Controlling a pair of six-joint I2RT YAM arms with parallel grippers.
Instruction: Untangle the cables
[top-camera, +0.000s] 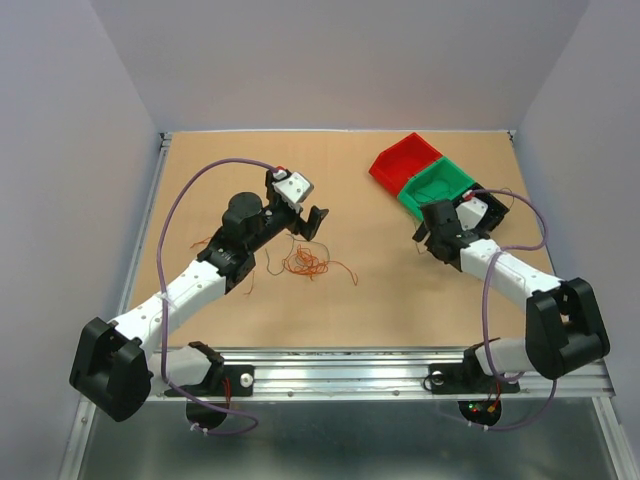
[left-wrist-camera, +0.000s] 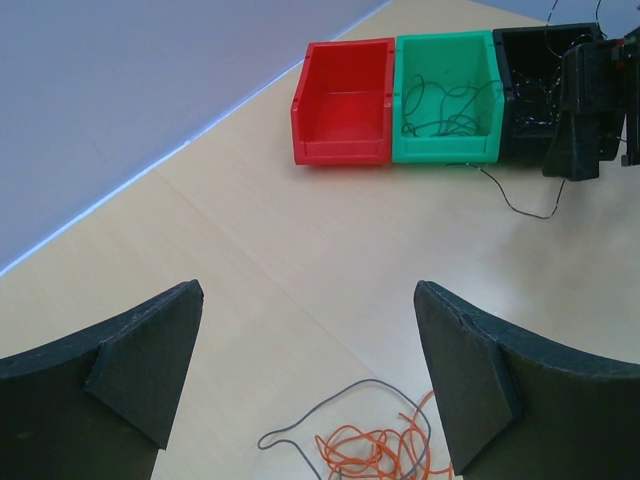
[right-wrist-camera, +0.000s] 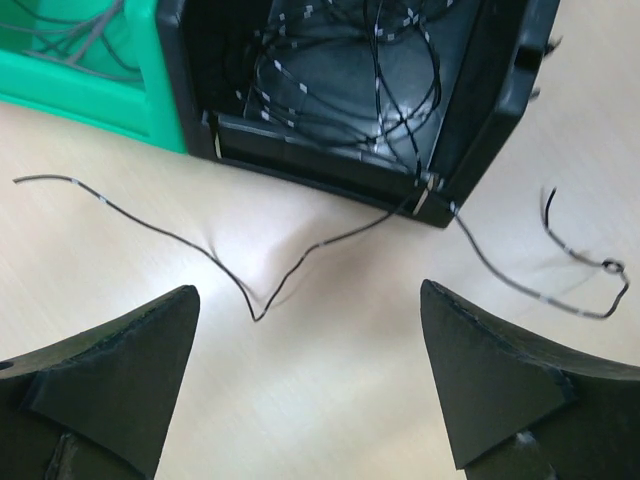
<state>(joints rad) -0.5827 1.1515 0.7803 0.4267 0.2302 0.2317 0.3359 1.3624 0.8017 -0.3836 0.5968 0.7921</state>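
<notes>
A tangle of orange-red wires lies on the table just below my left gripper. In the left wrist view the orange wires and one grey wire lie under my left gripper, which is open and empty. My right gripper is open and empty in front of the black bin. My right gripper hovers over the table. A thin black wire trails out of the black bin onto the table. A second black wire lies to its right.
A red bin, a green bin and the black bin stand in a row at the back right. The green bin holds dark wires. Stray thin wires lie left of the left arm.
</notes>
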